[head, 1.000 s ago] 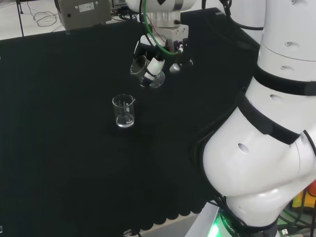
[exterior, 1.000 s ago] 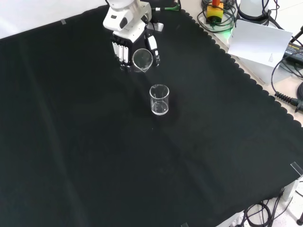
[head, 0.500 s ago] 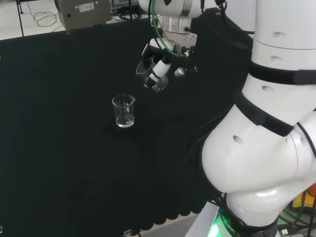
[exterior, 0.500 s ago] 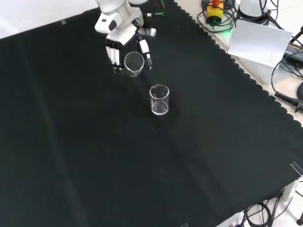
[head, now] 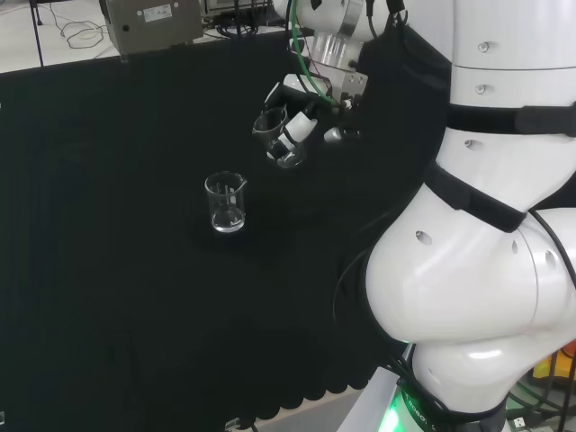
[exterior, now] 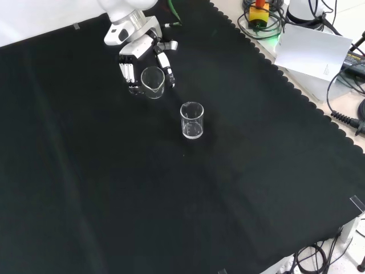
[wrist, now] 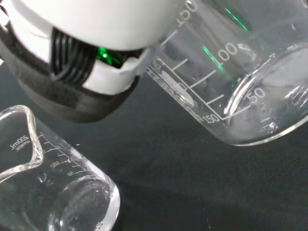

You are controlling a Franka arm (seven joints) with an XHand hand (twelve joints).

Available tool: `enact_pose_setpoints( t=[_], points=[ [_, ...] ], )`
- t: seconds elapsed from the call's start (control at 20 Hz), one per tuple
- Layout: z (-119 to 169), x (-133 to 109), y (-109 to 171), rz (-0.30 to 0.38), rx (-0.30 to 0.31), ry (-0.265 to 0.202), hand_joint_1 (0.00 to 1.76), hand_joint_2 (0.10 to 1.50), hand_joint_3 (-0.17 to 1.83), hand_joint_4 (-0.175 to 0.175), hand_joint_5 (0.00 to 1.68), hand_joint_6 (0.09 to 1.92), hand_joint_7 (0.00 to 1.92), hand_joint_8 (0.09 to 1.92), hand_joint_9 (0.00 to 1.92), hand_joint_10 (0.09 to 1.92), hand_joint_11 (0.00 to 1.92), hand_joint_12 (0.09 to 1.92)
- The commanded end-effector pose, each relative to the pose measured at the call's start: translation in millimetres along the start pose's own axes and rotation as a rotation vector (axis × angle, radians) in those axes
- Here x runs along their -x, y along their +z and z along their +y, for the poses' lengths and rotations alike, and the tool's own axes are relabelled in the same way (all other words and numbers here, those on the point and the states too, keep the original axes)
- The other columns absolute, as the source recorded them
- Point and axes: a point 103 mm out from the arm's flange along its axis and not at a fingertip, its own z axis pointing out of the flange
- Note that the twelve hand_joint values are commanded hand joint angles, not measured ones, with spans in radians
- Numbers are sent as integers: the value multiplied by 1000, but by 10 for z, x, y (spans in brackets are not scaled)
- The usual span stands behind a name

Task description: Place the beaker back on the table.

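Carrying is the step in hand — the hand [exterior: 142, 68] is gripping the tilted beaker [exterior: 153, 81] in curled fingers, above the worktop [exterior: 114, 188]. A second beaker [exterior: 192, 120] is standing nearby below it. Next, I judge: righting, lowering, releasing.

Two clear beakers – one held [exterior: 153, 81], one standing [exterior: 192, 120].

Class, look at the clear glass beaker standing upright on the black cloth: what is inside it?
The standing clear glass beaker looks empty; black cloth shows through its walls. A thin film of clear liquid at the bottom cannot be ruled out.
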Motion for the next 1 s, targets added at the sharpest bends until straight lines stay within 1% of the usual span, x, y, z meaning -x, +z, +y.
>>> enact_pose_setpoints(
  t=[0.05,0.2,0.4,0.7,1.0],
  points=[
    [117,37,173,88,16,-73,1449,475,865,-175,1255,696,1394,639,1668,87,1269,657],
    [140,35,271,106,11,-80,1450,466,881,-175,1252,712,1396,655,1678,87,1270,651],
    [180,68,378,104,0,-73,1449,466,883,-175,1250,723,1394,667,1675,87,1272,649],
    [235,193,483,91,-7,-35,1448,469,883,-175,1245,743,1392,684,1666,87,1273,648],
    [236,324,550,97,0,-7,1448,470,881,-175,1245,748,1398,679,1660,87,1273,647]
  ],
)
